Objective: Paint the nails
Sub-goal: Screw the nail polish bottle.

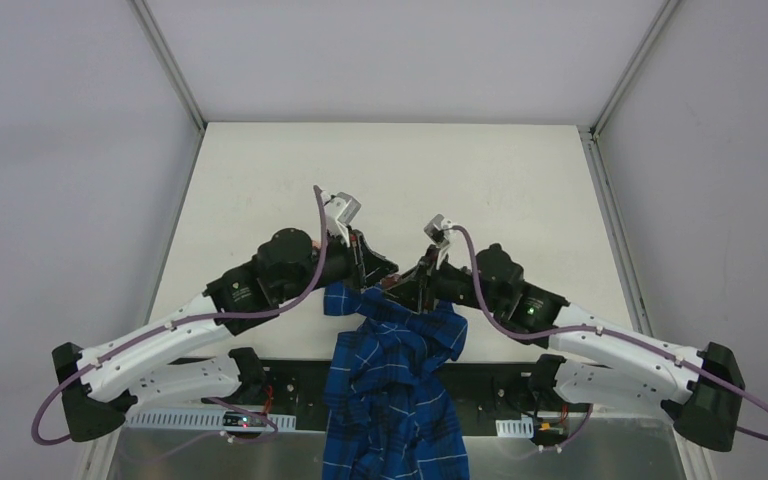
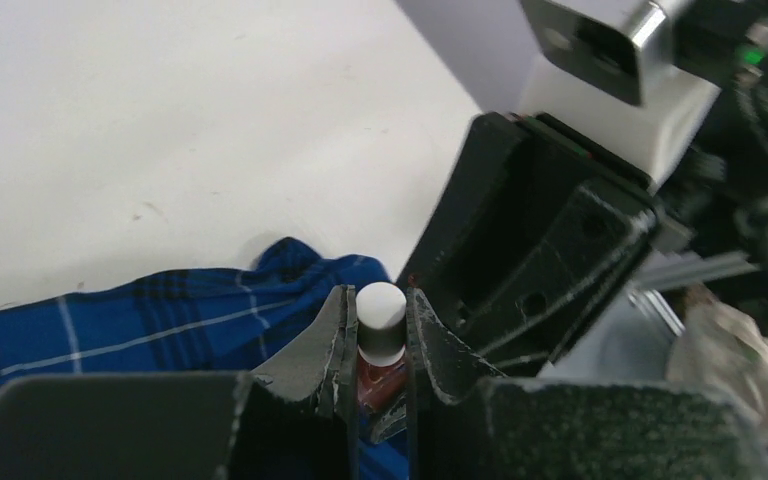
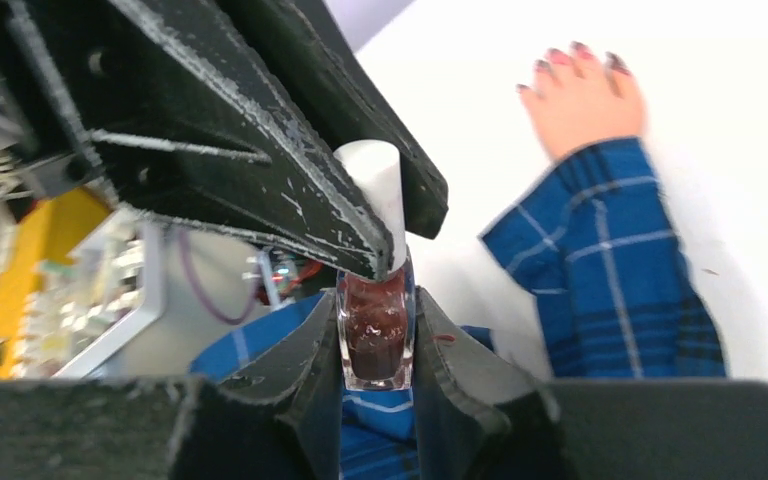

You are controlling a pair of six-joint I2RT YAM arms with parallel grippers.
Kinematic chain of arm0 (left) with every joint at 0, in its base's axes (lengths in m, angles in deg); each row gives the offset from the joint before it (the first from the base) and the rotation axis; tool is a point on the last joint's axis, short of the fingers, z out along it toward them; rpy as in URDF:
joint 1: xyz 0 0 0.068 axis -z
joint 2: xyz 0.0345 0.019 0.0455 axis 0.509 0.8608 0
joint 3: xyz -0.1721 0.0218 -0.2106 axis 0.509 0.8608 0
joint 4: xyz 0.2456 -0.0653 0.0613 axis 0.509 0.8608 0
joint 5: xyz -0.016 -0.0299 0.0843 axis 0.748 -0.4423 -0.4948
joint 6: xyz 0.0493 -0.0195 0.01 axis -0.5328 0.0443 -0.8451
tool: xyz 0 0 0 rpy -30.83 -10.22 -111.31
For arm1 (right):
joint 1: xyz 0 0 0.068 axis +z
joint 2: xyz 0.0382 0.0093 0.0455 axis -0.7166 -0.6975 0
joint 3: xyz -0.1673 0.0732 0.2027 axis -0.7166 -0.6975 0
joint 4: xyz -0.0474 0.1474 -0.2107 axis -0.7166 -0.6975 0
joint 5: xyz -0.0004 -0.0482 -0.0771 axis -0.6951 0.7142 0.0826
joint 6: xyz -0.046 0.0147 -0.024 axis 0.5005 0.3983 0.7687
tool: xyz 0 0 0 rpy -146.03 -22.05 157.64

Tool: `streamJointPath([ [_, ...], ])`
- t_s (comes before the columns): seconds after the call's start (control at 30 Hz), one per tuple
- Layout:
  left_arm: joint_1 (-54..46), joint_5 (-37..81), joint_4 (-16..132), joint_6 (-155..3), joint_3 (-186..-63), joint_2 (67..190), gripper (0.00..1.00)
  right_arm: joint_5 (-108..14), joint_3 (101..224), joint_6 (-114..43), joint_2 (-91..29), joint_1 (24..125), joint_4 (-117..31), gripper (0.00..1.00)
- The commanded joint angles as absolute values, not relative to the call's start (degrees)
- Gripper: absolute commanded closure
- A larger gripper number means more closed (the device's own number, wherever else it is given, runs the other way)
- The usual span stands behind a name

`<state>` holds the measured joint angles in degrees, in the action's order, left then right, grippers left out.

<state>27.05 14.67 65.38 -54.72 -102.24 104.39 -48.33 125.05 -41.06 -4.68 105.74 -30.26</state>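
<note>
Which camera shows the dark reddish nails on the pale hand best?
Right wrist view: the dark reddish-purple nails tip the pale pinkish hand past the blue plaid sleeve, slightly blurred. The top view loses them among the arms; the left wrist view shows sleeve, no nails.

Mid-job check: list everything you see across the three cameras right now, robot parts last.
Nail polish bottle: one, clear glass with dark red polish, held between both end effectors above the plaid cloth.
Cap: one, white, atop the bottle.
Hand: one, pale pink, lying on the table.
Nails: several, dark reddish, on the fingertips; blurred.
Plaid sleeve: one, blue, running from the hand's wrist towards the near edge.
Table: one, white.
Left end effector: one, black, shut on the cap.
Right end effector: one, black, shut on the bottle's glass body.
</note>
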Motion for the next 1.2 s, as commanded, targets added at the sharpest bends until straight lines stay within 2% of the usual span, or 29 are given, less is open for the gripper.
streamJointPath([
  [0.0,27.3,28.5,64.3,-56.4,-100.5,99.6,1.00,-59.9,123.8,-46.1,0.2,102.1,-16.6,1.00],
  [0.4,27.3,51.0,54.1,-57.2,-100.4,96.1,1.00,-75.0,123.0,-53.0,-0.2,100.3,-4.9,1.00],
  [0.57,27.3,54.7,51.3,-57.9,-100.1,96.3,1.00,-76.3,122.3,-53.9,0.1,100.2,-2.6,1.00],
  [0.73,27.4,52.4,51.2,-58.7,-100.1,96.8,1.00,-75.0,122.2,-52.9,0.4,100.1,-4.3,1.00],
  [0.77,27.4,50.8,51.2,-59.0,-100.1,96.7,0.97,-74.5,122.2,-52.6,0.4,100.1,-5.4,1.00],
  [0.8,27.4,48.8,51.3,-59.4,-99.9,96.5,0.86,-74.0,122.1,-52.1,0.4,100.1,-6.1,1.00],
  [0.87,27.3,46.4,51.5,-60.4,-99.8,95.8,0.56,-72.8,121.8,-51.6,0.8,100.1,-7.5,1.00],
  [0.93,27.4,44.0,52.3,-61.6,-99.8,95.3,0.37,-71.7,121.5,-50.9,1.3,100.2,-9.3,1.00],
  [1.07,27.4,39.1,56.2,-64.8,-100.5,94.6,0.13,-68.6,121.3,-48.7,3.5,100.1,-14.9,1.00],
  [1.17,27.3,34.7,58.7,-66.4,-100.8,93.9,0.06,-65.7,121.4,-46.9,5.3,100.2,-19.8,1.00],
])
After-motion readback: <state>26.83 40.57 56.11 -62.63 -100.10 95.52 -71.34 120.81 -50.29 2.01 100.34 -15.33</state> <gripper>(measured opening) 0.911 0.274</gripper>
